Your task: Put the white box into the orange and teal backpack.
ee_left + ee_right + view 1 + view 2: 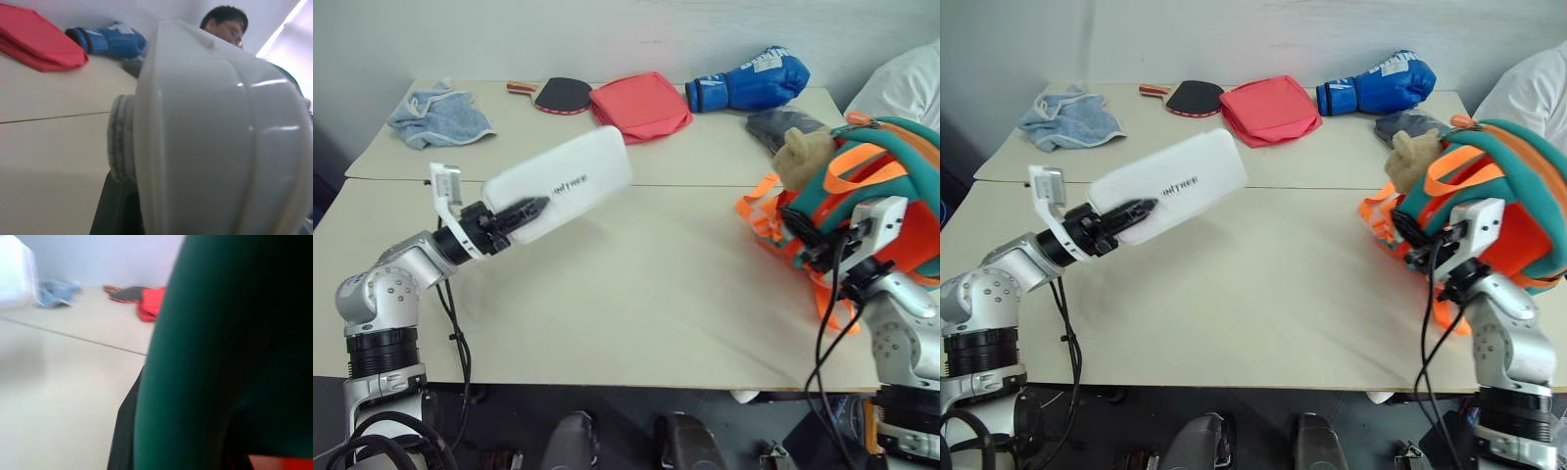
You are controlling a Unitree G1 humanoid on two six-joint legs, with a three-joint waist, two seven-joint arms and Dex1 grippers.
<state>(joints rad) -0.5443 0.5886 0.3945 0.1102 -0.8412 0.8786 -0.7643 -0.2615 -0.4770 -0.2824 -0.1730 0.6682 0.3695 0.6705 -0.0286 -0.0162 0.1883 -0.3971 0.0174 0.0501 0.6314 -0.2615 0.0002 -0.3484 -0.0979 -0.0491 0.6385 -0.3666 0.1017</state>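
Note:
The white box [563,181], a long flat case with dark lettering, hangs tilted above the left half of the table. My left gripper [533,208] is shut on its near end, and its far end points toward the back right. Close up, the white box [220,137] blocks most of the left wrist view. The orange and teal backpack [881,186] is held up, tilted, at the table's right edge with a tan plush toy [803,157] on its left side. My right gripper [803,240] is at its teal trim [234,357], shut on that fabric.
Along the back of the table [636,294] lie a blue towel [438,116], a black paddle [558,93], a folded red cloth [641,103], a blue boxing glove [749,83] and a dark grey cloth [783,125]. A person in white [901,83] sits at the far right.

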